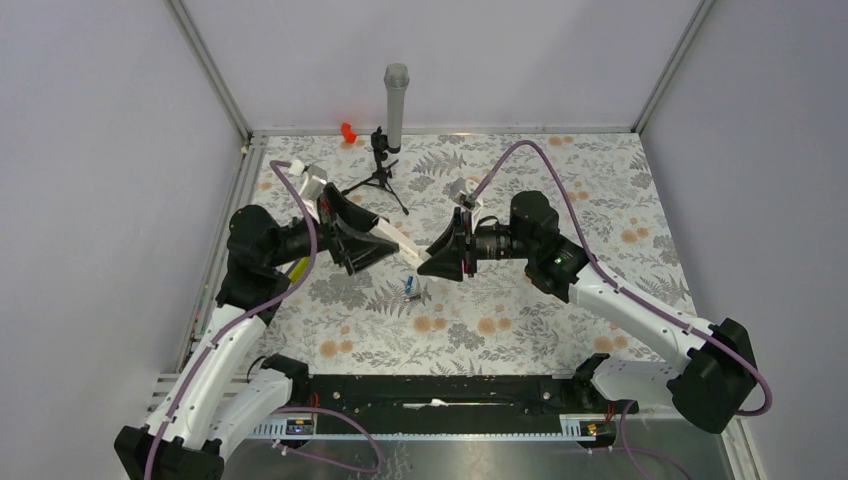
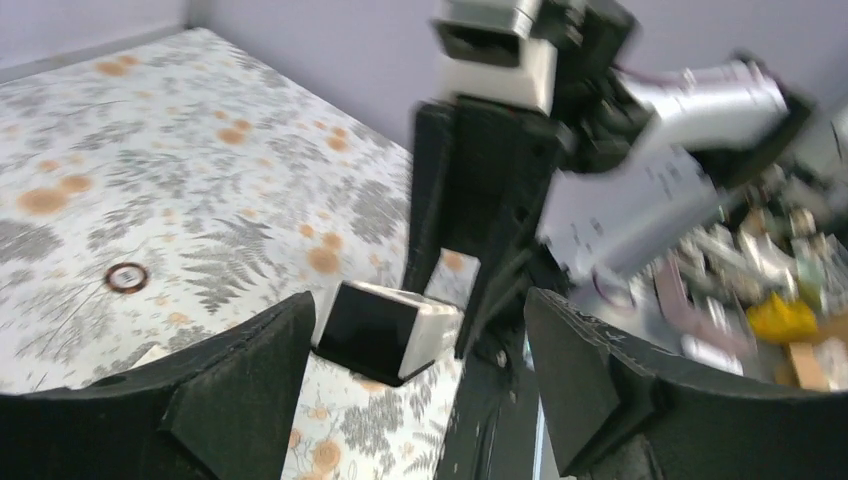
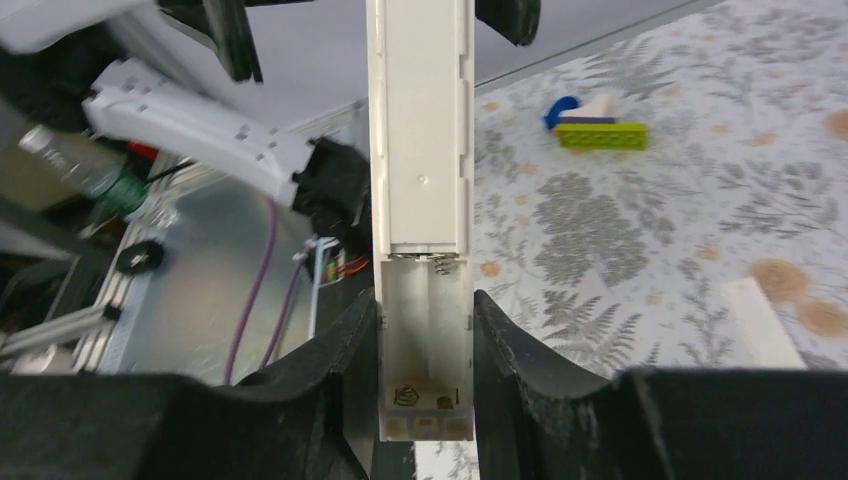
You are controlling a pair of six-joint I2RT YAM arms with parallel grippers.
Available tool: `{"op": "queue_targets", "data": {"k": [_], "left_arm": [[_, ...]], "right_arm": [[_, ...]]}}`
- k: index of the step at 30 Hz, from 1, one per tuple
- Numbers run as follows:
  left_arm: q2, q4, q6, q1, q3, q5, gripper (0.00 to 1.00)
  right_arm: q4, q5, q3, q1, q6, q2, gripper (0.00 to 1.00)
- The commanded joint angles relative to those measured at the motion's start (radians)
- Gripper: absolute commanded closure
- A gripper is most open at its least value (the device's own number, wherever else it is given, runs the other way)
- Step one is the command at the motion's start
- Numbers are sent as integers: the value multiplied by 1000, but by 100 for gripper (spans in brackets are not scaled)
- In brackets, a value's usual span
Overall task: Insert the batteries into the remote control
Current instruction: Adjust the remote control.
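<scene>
The remote control (image 3: 420,180), a slim white bar, hangs in the air between the two arms (image 1: 407,248). My right gripper (image 3: 422,300) is shut on it, both fingers pressed against its sides at the end with the battery compartment, which is uncovered and empty. My left gripper (image 2: 418,300) is open around the remote's other end (image 2: 385,330), with a clear gap on one side. The batteries (image 1: 410,288), small and blue, lie on the table just below the remote.
A yellow-green bar (image 3: 600,135) with a small blue piece (image 3: 560,108) lies on the floral table, and a flat white strip (image 3: 760,320) lies nearer my right gripper. A grey cylinder on a small tripod (image 1: 393,120) and a red object (image 1: 348,131) stand at the back.
</scene>
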Motion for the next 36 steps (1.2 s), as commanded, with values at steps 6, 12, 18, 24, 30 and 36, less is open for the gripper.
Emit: {"op": "queue_targets", "data": {"k": [6, 12, 18, 24, 30, 36], "left_arm": [[37, -1, -419, -43, -47, -699, 18], [92, -2, -423, -139, -16, -833, 23], [116, 17, -443, -168, -17, -877, 38], [149, 5, -482, -175, -14, -900, 51], [190, 16, -485, -177, 8, -874, 48], [196, 2, -454, -176, 17, -881, 84]], "right_arm": [[163, 634, 2, 87, 28, 0, 94], [139, 788, 56, 151, 4, 65, 97], [68, 897, 109, 188, -7, 114, 98], [58, 889, 113, 194, -7, 126, 98], [44, 856, 128, 194, -2, 148, 97], [27, 823, 141, 194, 22, 160, 95]]}}
